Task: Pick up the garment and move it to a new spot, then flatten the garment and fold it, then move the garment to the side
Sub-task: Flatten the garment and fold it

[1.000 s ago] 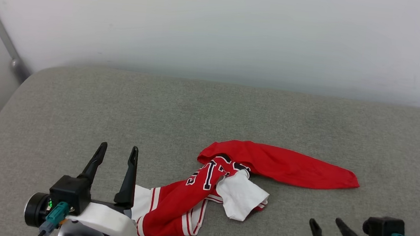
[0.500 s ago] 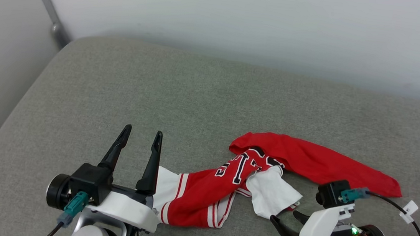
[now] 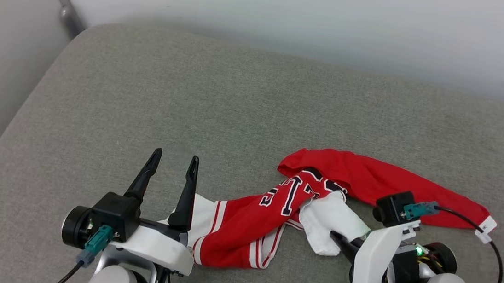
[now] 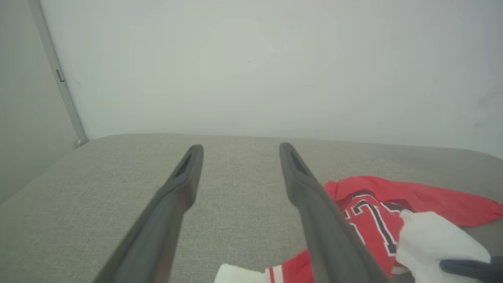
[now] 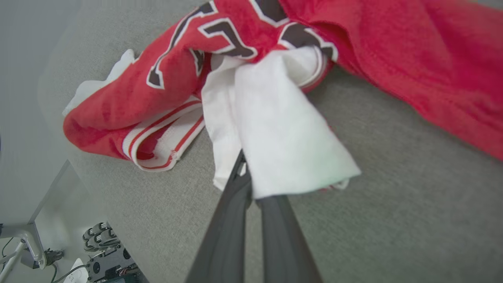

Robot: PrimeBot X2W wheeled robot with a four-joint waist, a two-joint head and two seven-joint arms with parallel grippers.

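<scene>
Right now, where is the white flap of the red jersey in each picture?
Head view: white flap lower right of middle, at the right fingers' tips.
Left wrist view: white flap in the bottom right corner.
Right wrist view: white flap in the middle, pinched by the right fingers.
Shared landmark: the black lettering beside it on the red jersey.

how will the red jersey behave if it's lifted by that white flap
Probably floppy: the garment lies in soft crumpled folds, so it should drape below the right gripper, shut on its white flap. Likely light, being thin cloth. The twisted middle may unwind.
</scene>
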